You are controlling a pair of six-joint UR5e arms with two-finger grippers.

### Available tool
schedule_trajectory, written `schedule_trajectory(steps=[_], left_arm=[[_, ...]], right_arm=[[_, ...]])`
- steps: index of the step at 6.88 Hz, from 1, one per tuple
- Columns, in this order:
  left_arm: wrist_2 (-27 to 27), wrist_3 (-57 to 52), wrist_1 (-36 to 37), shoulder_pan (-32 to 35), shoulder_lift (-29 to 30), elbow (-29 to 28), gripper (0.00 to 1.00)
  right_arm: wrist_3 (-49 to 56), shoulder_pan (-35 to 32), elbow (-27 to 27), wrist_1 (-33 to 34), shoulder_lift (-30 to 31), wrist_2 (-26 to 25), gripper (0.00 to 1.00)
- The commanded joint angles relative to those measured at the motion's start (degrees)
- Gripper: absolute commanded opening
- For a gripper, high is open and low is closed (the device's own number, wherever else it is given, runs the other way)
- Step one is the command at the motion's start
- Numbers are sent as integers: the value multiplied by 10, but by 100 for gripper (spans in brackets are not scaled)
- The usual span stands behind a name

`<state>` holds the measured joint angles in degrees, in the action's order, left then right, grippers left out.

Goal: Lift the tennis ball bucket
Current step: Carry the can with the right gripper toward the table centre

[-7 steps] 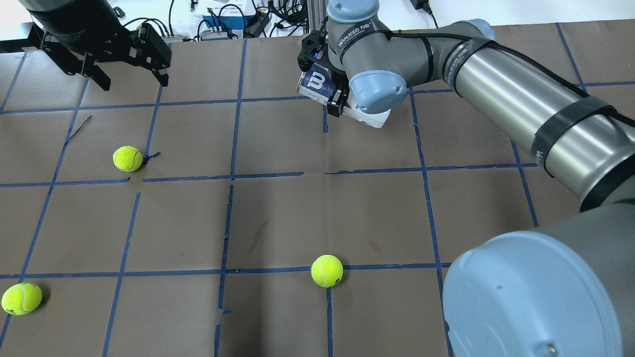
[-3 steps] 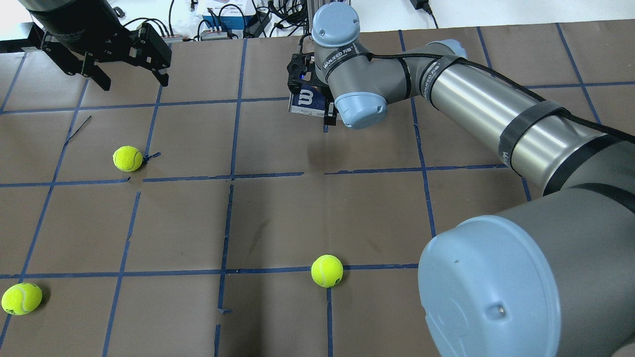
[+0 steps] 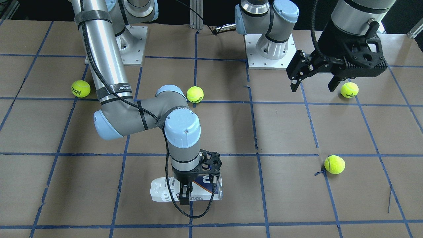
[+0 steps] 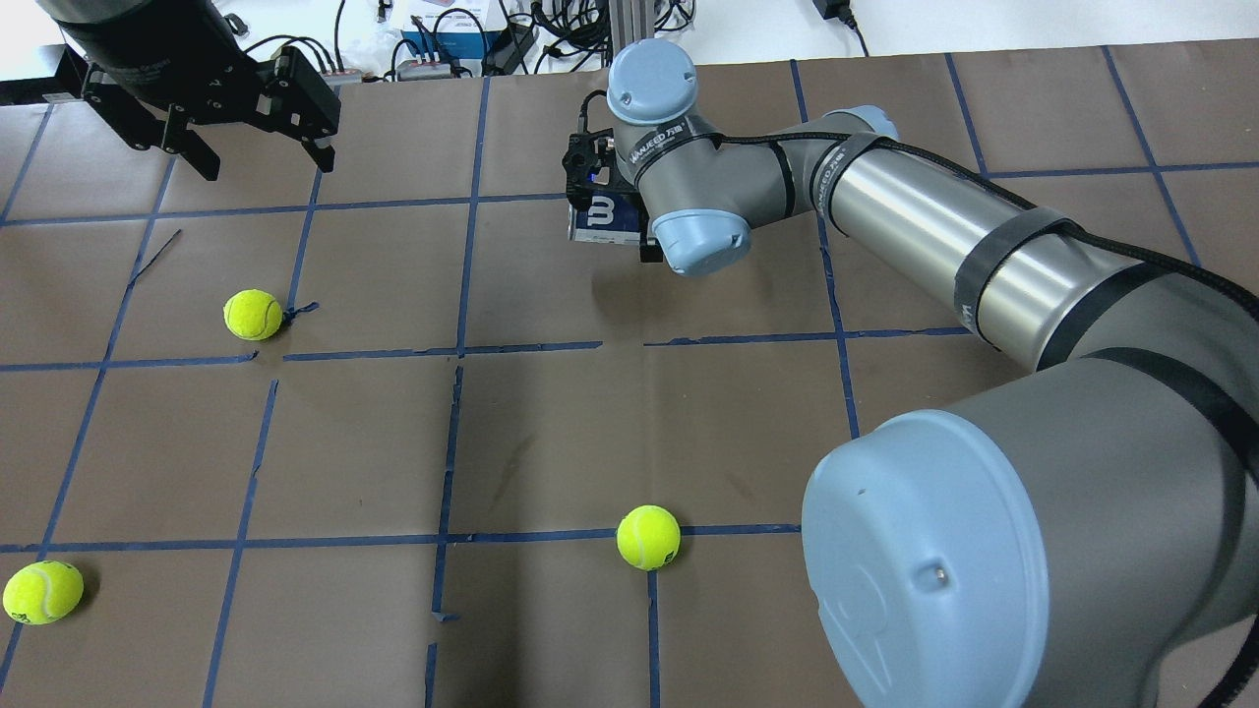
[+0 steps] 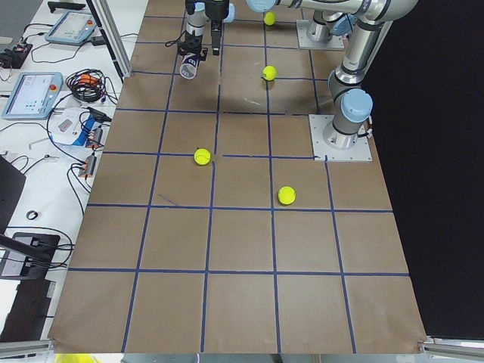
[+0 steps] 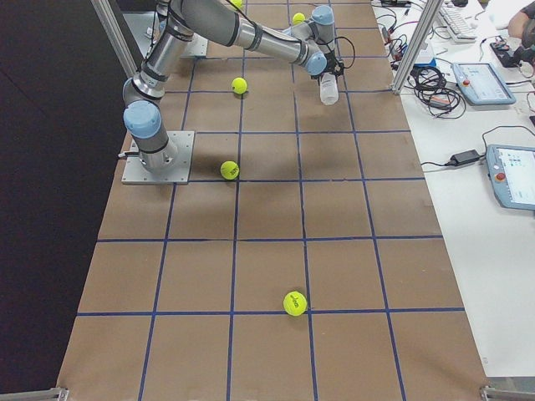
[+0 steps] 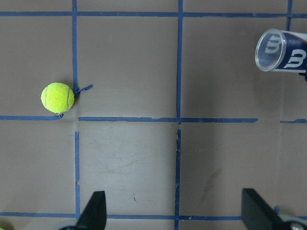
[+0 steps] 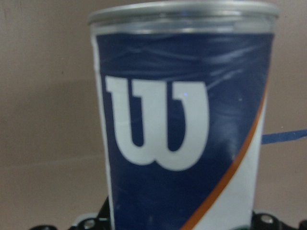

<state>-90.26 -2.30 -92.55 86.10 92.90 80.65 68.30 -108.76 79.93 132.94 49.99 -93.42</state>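
The tennis ball bucket (image 3: 163,193), a clear can with a white-and-navy "W" label and a silvery rim, lies level in my right gripper (image 3: 185,195), which is shut on its middle. It hangs above the table at the far centre in the overhead view (image 4: 598,212), with a faint shadow under it. Its label fills the right wrist view (image 8: 182,134). Its open rim shows at the top right of the left wrist view (image 7: 280,50). My left gripper (image 4: 268,165) is open and empty, high over the far left of the table.
Yellow-green tennis balls lie on the brown, blue-taped table (image 4: 551,433): one at left (image 4: 253,314), one near centre (image 4: 648,537), one at the near left edge (image 4: 42,592). A further ball (image 3: 81,88) lies by the right arm's base. Cables and boxes line the far edge.
My right arm has swung the can to the left in the overhead view and turned it, and its wrist has come down. The left arm and the balls have not moved.
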Motion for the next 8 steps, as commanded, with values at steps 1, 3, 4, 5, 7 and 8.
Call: schedule_trajectory(steps=[1, 3, 4, 5, 7, 8], left_arm=[[0, -1, 0, 0, 0, 0, 100], [3, 1, 0, 1, 2, -1, 100], [4, 0, 0, -1, 1, 1, 100], [4, -1, 1, -1, 2, -1, 100], [4, -2, 0, 1, 9, -12, 100], [3, -18, -7, 7, 16, -8, 100]], right_arm=[[9, -1, 13, 2, -3, 3, 83], [10, -1, 16, 2, -4, -1, 100], [10, -1, 16, 4, -4, 0, 100], [10, -1, 16, 6, -3, 3, 100], [-11, 7, -24, 8, 13, 7, 100], [-51, 18, -54, 0, 29, 5, 100]])
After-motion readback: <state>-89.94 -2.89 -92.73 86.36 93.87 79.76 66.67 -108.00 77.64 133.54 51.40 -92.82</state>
